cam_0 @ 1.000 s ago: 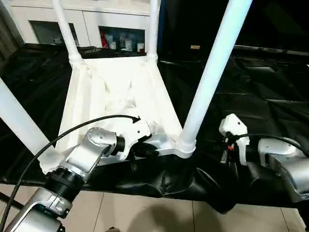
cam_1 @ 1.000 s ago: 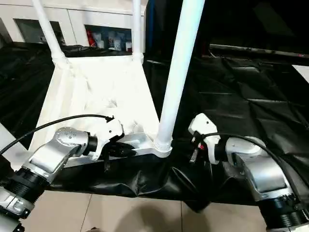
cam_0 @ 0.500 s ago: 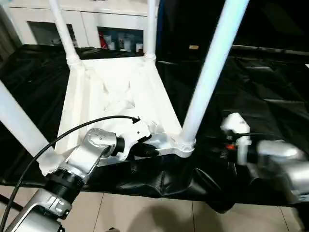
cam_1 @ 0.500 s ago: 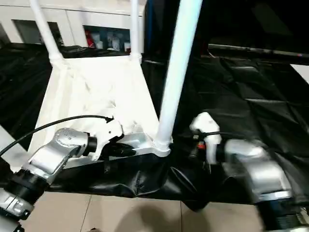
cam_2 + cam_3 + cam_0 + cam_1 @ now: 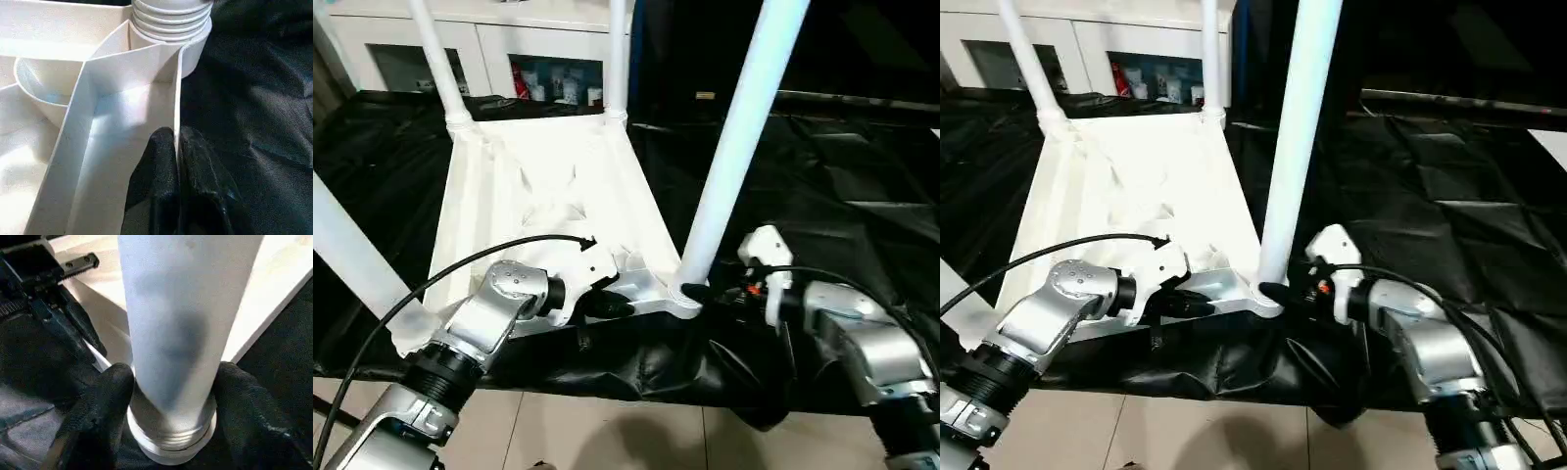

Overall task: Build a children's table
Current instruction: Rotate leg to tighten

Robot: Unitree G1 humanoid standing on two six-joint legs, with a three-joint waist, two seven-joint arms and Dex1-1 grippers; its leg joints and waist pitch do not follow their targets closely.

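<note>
White table rim clamped between left fingers; right fingers apart, straddling near leg's base.

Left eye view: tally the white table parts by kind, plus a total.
Table top: 1
Legs: 4
Total: 5

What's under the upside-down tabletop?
Crinkled black sheet spreads beneath the tabletop and past its edges. What the sheet lies on is covered; tiled floor shows in front.
</note>
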